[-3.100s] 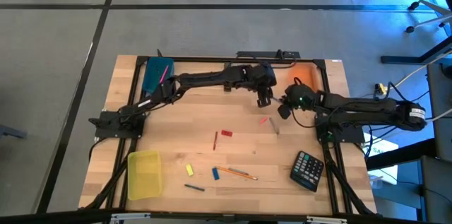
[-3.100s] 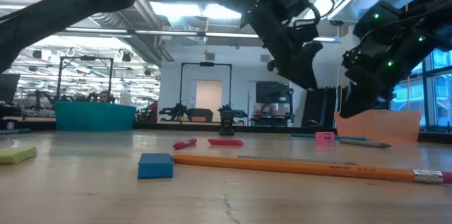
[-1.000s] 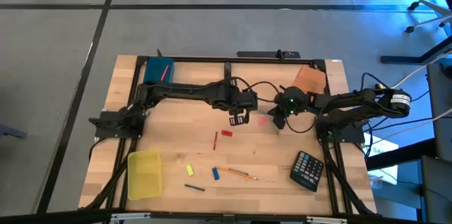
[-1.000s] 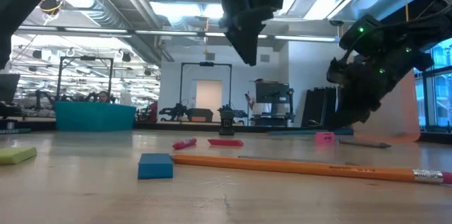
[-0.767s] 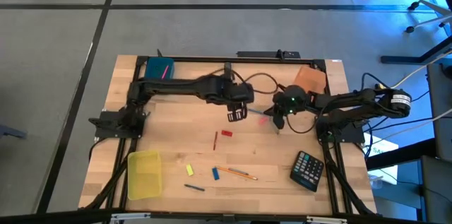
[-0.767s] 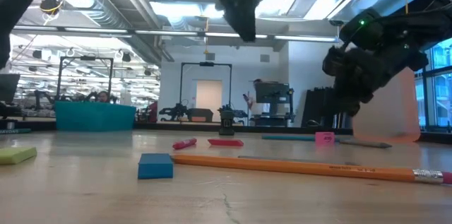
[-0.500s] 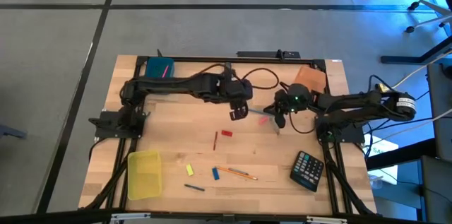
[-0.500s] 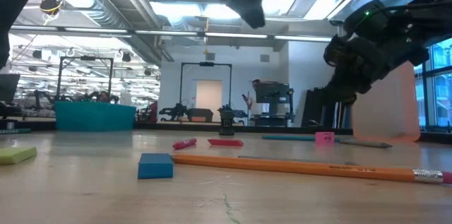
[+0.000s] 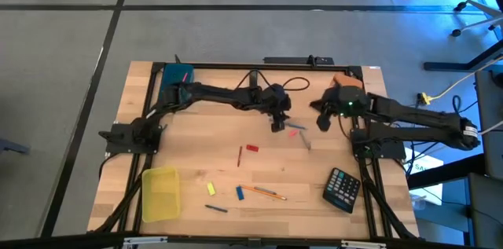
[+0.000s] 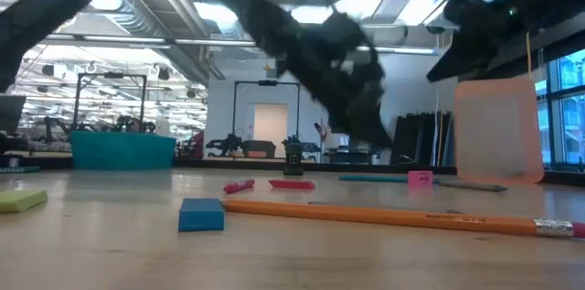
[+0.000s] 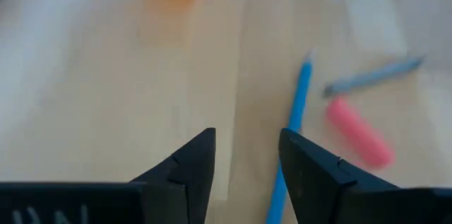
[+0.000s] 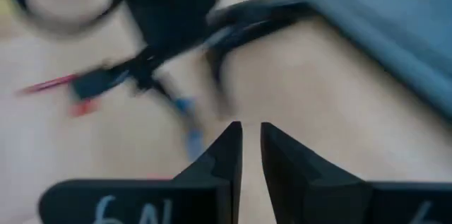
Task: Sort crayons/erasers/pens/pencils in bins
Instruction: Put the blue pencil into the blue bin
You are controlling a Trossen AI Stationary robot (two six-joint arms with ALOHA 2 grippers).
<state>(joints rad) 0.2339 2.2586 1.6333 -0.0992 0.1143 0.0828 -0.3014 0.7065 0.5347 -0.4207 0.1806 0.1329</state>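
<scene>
Jaws of the left gripper (image 9: 277, 126) hung a little open and empty beside the thin blue pen (image 11: 291, 136) on the worktop (image 9: 196, 162), which looked light, stiff and likely to roll, so grabbing its middle seemed best.

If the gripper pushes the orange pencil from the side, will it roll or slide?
The pencil is long, thin and lies flat on the table, so it would probably roll. It looks stiff and light; its eraser end may drag and turn it.
</scene>
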